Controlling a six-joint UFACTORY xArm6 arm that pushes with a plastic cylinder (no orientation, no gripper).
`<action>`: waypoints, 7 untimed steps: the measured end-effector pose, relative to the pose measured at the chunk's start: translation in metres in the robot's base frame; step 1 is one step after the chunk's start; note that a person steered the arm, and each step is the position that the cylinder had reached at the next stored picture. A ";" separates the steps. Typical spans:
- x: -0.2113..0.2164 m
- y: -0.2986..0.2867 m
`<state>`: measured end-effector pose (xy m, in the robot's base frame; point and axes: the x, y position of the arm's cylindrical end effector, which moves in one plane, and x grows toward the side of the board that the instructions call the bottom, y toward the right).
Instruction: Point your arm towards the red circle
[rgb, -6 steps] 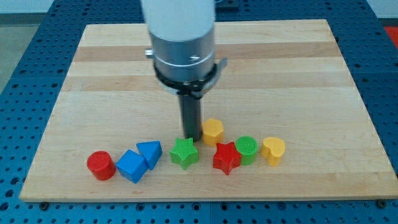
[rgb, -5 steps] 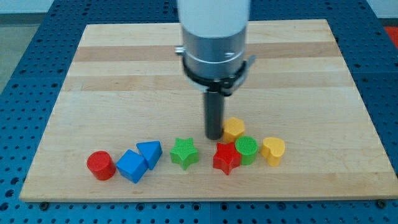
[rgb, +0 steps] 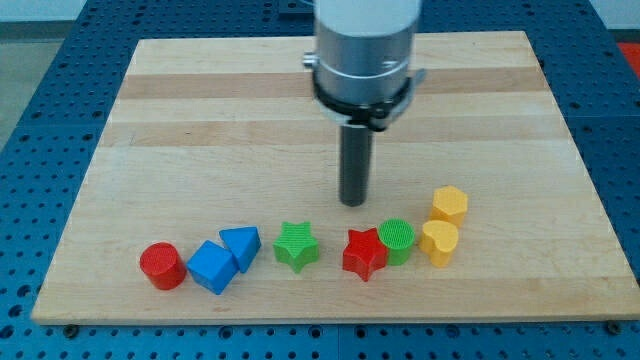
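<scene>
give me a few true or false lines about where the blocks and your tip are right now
1. My tip touches the red circle. False: it stands far off, toward the view's right and top.
2. The red star sits against the green circle. True.
3. The yellow hexagon lies left of the green star. False: it lies far right.
4. The red circle is the leftmost block. True.

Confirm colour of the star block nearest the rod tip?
Red: the red star, just below my tip, seen in the camera view.
</scene>
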<state>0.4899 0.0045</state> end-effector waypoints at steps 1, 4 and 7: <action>0.000 -0.046; 0.014 -0.159; 0.033 -0.235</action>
<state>0.5233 -0.2309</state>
